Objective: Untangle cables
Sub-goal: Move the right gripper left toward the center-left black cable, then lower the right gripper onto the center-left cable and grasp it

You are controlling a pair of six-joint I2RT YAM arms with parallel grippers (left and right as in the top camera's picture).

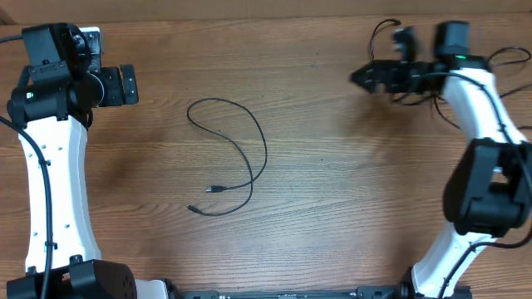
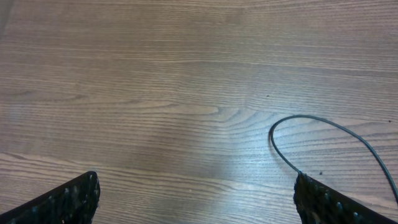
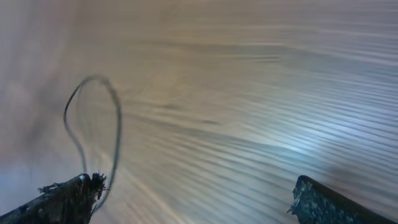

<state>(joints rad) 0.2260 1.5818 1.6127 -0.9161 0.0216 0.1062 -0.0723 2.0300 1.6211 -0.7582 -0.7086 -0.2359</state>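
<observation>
One thin black cable (image 1: 264, 154) lies loose on the wooden table's middle in an open loop, with both plug ends near the front. My left gripper (image 1: 119, 85) is open at the far left, above the table and apart from the cable. In the left wrist view its jaws (image 2: 196, 199) are wide apart and the cable's loop (image 2: 329, 122) curves by the right finger. My right gripper (image 1: 370, 76) is at the far right and open. In the blurred right wrist view its jaws (image 3: 193, 199) are wide apart, and a thin cable loop (image 3: 117, 124) rises beside the left finger.
Thin black cords (image 1: 381, 30) lie on the table beneath the right gripper, and more trail by the right arm (image 1: 434, 105). The white left arm (image 1: 51, 183) and right arm (image 1: 478, 108) stand along the table's sides.
</observation>
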